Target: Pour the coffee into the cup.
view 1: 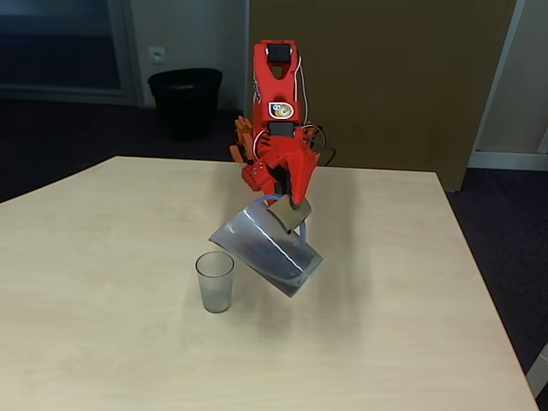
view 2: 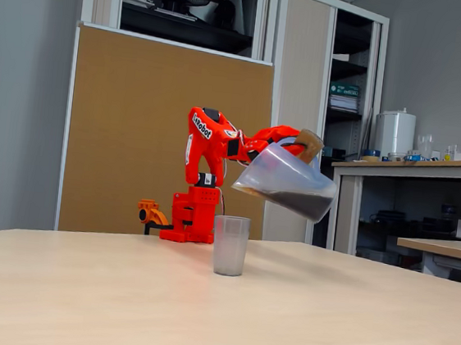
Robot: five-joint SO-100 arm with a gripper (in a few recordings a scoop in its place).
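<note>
Pale wooden table holds the small clear plastic cup, apparently empty. Above-right, the red gripper, jaws clamped on its cardboard tab, tilts the translucent jug; dark coffee inside, unpoured.

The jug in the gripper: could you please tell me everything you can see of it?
The jug is a tall translucent bluish-grey plastic vessel with a cardboard tab at its handle, where the red gripper holds it. It hangs in the air, tilted steeply, mouth lowered toward the clear cup on the table. Dark coffee pools along its lower side. No stream is visible.
</note>
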